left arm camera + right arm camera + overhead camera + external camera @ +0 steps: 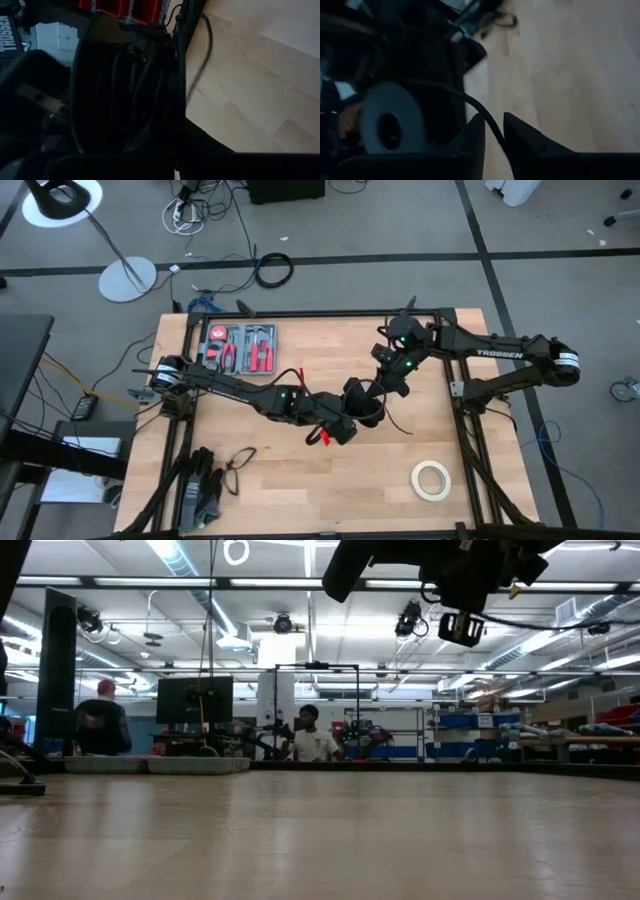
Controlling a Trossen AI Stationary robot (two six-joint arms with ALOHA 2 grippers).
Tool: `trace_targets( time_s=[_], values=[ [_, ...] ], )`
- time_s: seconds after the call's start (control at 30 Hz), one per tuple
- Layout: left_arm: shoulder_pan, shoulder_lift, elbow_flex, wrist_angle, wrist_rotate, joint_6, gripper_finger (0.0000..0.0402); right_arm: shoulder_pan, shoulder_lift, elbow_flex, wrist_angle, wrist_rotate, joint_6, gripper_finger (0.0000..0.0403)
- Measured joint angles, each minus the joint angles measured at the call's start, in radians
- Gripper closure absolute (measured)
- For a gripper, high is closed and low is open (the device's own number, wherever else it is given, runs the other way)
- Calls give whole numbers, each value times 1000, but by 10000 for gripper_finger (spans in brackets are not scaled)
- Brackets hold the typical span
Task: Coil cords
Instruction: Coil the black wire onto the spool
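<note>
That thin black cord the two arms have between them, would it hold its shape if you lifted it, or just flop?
Probably flop: the cord bends in a loose curve where it passes between the right gripper's jaws. It looks light, since its free end sticks out thinly above the table. It would likely uncoil if released.

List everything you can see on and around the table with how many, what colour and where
cord: one, black, coils mid-table, one strand between the right tool's fingers
tool tray: one, grey with red and black tools, far left of table
tape roll: one, cream-white, near right corner
gloves: dark pair, near left edge
glasses: one, dark, beside gloves
lamp: one, white, floor beyond table
people: two, background room
left tool: shut, at the coils
right tool: around the cord
</note>
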Motion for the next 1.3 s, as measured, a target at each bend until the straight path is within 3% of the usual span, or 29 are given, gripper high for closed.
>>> trace_targets(
  time_s=[0.2, 0.53, 0.9, 1.3],
  values=[
    [-2, 0, 0, 10, -12, -1, 402, 25, -7, 0, -23, 21, -20, 336],
    [-11, 0, 0, 39, -68, -5, 402, 120, -42, 0, -66, 280, -153, 344],
    [-15, 0, 0, 46, -80, -22, 402, 187, -147, -111, -27, 452, -159, 351],
    [-16, 0, 0, 67, -80, -26, 402, 223, -256, -368, 387, 479, -114, 350]
  ],
)
